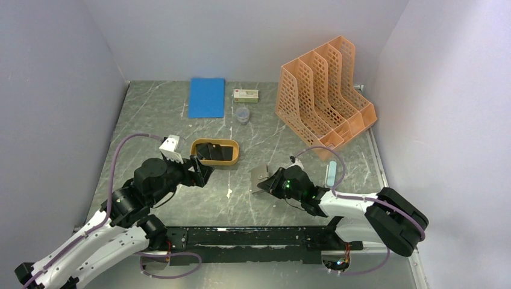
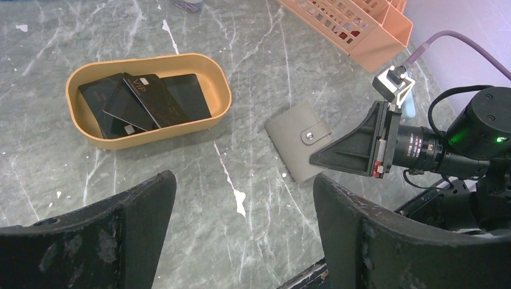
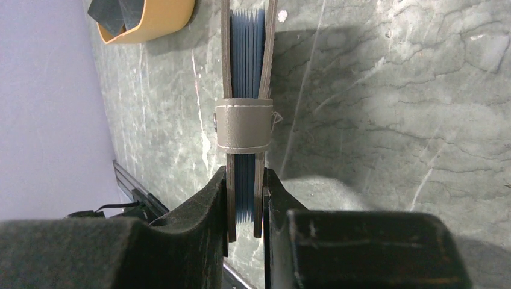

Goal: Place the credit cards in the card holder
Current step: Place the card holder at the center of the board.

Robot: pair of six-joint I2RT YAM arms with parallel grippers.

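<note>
Right wrist view: your right claw [image 3: 246, 201] pinches the card holder [image 3: 244, 123] on edge, likely steadying it for loading; your left claw [image 2: 241, 180] hangs spread, cards [image 2: 141, 101] just ahead.

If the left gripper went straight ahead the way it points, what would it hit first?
Likely the bare table between the orange tray and the card holder; the left gripper aims at that gap, though depth is unclear.
</note>
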